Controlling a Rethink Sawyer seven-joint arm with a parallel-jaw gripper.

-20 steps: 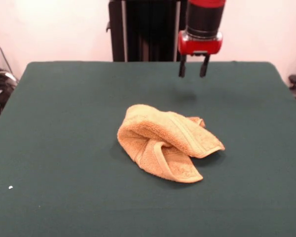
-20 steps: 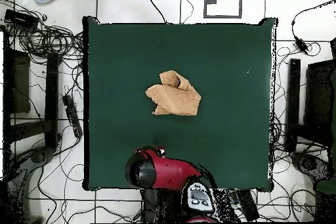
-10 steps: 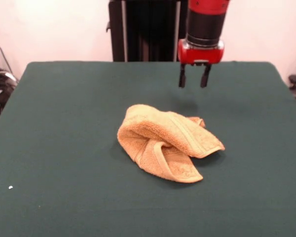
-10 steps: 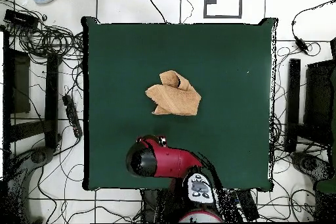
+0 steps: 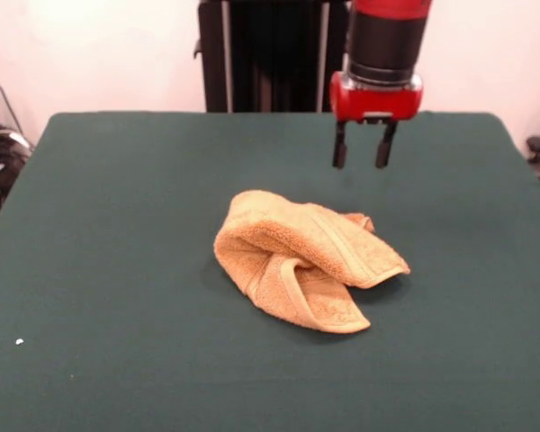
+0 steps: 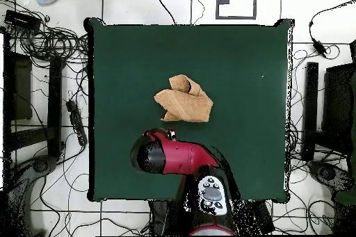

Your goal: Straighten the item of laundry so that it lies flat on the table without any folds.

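Gripper (image 5: 363, 157) higher, nearer crumpled towel (image 5: 304, 259)

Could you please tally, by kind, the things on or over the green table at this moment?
Orange-tan terry towel, crumpled: 1
Dark green table: 1
Red and black end effector, open, above the table and clear of the towel: 1
Total: 3

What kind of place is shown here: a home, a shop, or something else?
Most likely a robotics lab. A robot arm with an open gripper hangs above a green-covered table bearing one crumpled towel, and tangled cables and equipment crowd the tiled floor around it.
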